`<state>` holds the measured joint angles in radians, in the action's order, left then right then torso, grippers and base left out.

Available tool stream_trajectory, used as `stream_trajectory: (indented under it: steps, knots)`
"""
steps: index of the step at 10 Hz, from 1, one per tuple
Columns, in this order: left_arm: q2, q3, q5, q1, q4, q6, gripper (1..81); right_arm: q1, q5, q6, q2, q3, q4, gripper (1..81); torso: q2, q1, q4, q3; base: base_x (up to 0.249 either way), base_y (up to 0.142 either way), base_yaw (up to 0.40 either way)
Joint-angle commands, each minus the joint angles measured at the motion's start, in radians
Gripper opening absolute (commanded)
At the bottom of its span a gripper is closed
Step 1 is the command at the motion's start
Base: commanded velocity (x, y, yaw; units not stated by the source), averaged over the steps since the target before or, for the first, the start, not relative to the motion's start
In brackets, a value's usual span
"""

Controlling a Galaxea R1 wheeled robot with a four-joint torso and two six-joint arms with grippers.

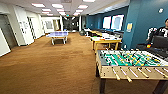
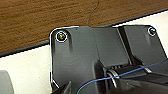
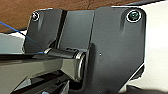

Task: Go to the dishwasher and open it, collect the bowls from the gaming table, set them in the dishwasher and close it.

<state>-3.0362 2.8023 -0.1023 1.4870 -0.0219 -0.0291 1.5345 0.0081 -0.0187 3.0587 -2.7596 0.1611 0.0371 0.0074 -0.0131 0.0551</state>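
Rolling over brown carpet (image 1: 50,65), the robot had both arms tucked low. The left wrist view showed its dark plate (image 2: 82,55) with a thin blue cable (image 2: 130,72) across it, above carpet and a white surface. The right wrist view showed much the same plate (image 3: 112,45). I could not tell whether the left gripper or the right gripper was open or closed.

A table (image 1: 106,40), white-topped with a yellow edge, stood well ahead of the grippers, toward the right one's side. Small coloured things lay on it, too blurred to name. A foosball table (image 1: 130,62) stood much nearer on that same side, with a seated person (image 1: 160,31) beyond it. A blue ping-pong table (image 1: 58,34) stood far ahead, toward the left gripper's side.
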Motion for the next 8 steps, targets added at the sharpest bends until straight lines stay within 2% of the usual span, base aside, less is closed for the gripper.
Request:
stream_trajectory:
  steps: [1,8]
  knots:
    - [0.002,0.005,0.050,-0.050,0.004,-0.002,81.1,-0.047,-0.051,0.005,-0.002,0.003,0.005,81.1,0.000,0.000,0.000,0.000,0.101,0.000,0.000]
    - [0.002,0.005,0.050,-0.050,0.004,-0.002,81.1,-0.047,-0.051,0.005,-0.002,0.003,0.005,81.1,0.000,-0.001,0.000,0.000,0.101,0.000,0.000]
